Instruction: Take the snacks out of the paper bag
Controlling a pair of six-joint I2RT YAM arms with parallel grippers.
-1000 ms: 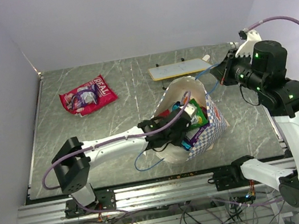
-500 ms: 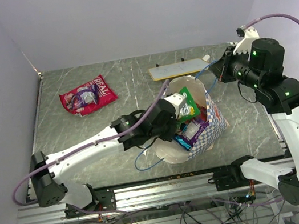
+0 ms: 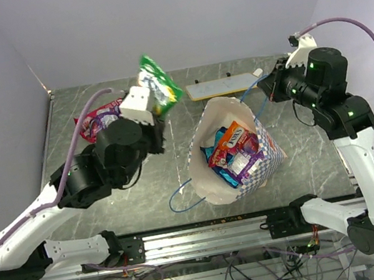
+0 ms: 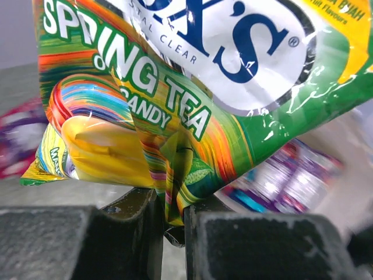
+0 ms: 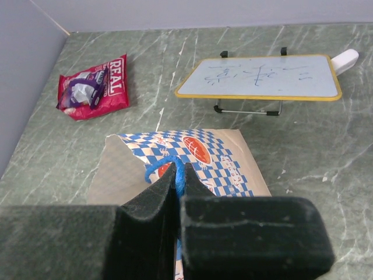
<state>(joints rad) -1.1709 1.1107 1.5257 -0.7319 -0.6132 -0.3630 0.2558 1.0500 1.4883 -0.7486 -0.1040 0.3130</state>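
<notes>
My left gripper (image 3: 153, 107) is shut on a green-yellow snack packet (image 3: 161, 88) and holds it high over the table, left of the paper bag (image 3: 268, 157). In the left wrist view the packet (image 4: 175, 87) fills the frame, its lower edge pinched in the shut gripper (image 4: 173, 216). The checkered bag stands open with orange (image 3: 229, 139), blue (image 3: 215, 155) and purple (image 3: 240, 164) packets inside. My right gripper (image 3: 270, 89) is shut on the bag's blue cord handle (image 5: 175, 169), above the bag (image 5: 233, 157). A red-pink packet (image 3: 87, 126) lies on the table at far left.
A cream board on black feet (image 3: 225, 86) stands behind the bag, also in the right wrist view (image 5: 262, 77). The bag's other blue handle loop (image 3: 183, 197) lies on the table by the front edge. The red-pink packet shows in the right wrist view (image 5: 93, 87).
My left gripper came up out of the bag with the green-yellow packet and swung left and back toward the red-pink packet. The right gripper kept its hold on the handle.
</notes>
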